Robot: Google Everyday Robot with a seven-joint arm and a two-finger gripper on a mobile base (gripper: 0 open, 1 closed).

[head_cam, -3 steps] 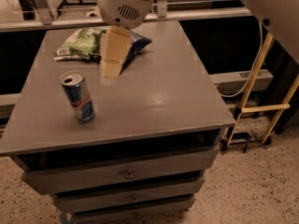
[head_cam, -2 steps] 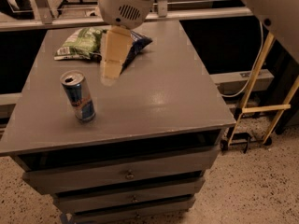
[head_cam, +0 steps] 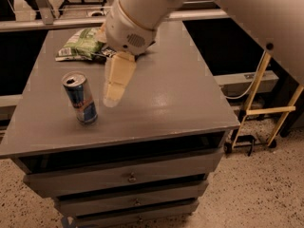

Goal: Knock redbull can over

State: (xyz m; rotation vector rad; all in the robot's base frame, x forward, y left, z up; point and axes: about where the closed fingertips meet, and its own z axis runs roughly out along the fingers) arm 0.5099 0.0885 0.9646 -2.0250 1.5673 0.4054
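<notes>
The redbull can (head_cam: 80,98) stands upright on the front left part of the grey cabinet top (head_cam: 175,99). It is slim, blue and silver, with a silver top and pull-tab. My gripper (head_cam: 112,98) hangs from the white arm with its cream fingers pointing down. It is just right of the can, a small gap apart, with its tip at about the height of the can's top. It holds nothing that I can see.
A green snack bag (head_cam: 81,44) lies at the back left of the top, with a dark bag partly hidden behind the arm. Drawers (head_cam: 130,177) sit below the top. A yellow-framed cart (head_cam: 266,110) stands on the floor to the right.
The gripper has come almost straight down. The can has not moved.
</notes>
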